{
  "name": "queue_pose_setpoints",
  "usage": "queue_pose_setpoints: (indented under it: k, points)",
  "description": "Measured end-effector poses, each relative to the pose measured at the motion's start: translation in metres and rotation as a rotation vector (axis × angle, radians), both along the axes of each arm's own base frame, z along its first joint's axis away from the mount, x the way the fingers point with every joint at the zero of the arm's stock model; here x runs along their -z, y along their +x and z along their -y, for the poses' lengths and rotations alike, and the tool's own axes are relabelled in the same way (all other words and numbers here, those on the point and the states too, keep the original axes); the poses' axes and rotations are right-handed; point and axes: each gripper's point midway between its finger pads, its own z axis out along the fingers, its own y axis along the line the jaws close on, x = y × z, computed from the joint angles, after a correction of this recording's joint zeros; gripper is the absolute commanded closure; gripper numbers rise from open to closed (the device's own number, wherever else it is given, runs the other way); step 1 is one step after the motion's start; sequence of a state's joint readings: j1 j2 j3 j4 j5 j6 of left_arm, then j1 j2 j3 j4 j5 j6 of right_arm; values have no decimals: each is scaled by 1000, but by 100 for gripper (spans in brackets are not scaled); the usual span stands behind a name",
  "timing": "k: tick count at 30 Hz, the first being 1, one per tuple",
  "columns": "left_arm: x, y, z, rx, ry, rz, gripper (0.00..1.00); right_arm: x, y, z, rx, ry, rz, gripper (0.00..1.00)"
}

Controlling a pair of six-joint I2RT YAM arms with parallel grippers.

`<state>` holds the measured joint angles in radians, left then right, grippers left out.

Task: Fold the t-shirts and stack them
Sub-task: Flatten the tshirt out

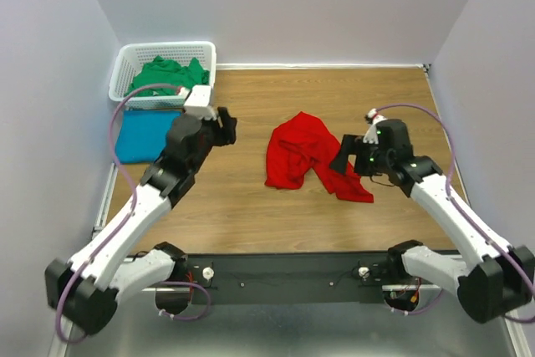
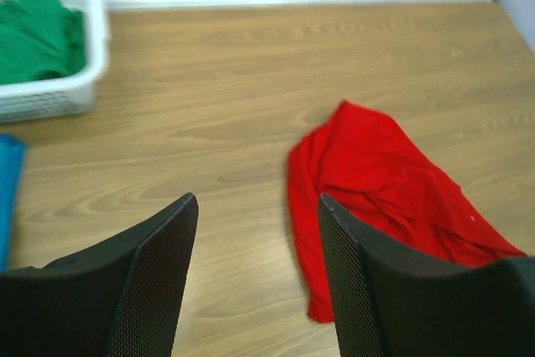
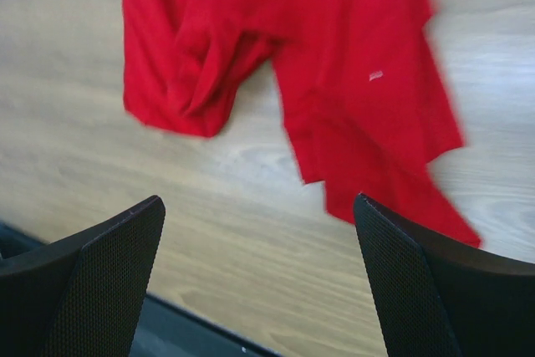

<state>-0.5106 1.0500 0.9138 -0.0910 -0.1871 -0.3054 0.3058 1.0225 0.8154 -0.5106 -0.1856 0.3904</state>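
A crumpled red t-shirt (image 1: 305, 156) lies on the wooden table near the middle; both wrist views show it (image 2: 376, 173) (image 3: 334, 56). A teal t-shirt (image 1: 146, 135) lies flat at the left, beside the basket. A green t-shirt (image 1: 167, 75) is bunched inside the white basket (image 1: 163, 46). My left gripper (image 1: 227, 127) hovers to the left of the red shirt, open, with only bare wood between its fingers (image 2: 257, 202). My right gripper (image 1: 344, 159) is at the red shirt's right edge, open wide and holding nothing (image 3: 257, 202).
The white lattice basket (image 2: 50, 102) stands in the far left corner against the wall. Walls close in the table on the left, back and right. A dark rail (image 1: 284, 269) with the arm bases runs along the near edge.
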Motion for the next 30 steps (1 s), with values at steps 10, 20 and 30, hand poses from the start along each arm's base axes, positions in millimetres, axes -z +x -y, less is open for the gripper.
queue_pose_setpoints:
  k: [10,20,30]
  points:
    - [16,-39,-81,-313,-52,120,31,55,-19,-103,-372,-205,-116,29]
    - [14,-31,-132,-536,-74,126,31,106,-12,-184,-574,-454,-73,47]
    - [18,-26,-136,-523,-82,108,31,137,7,-189,-568,-594,-57,82]
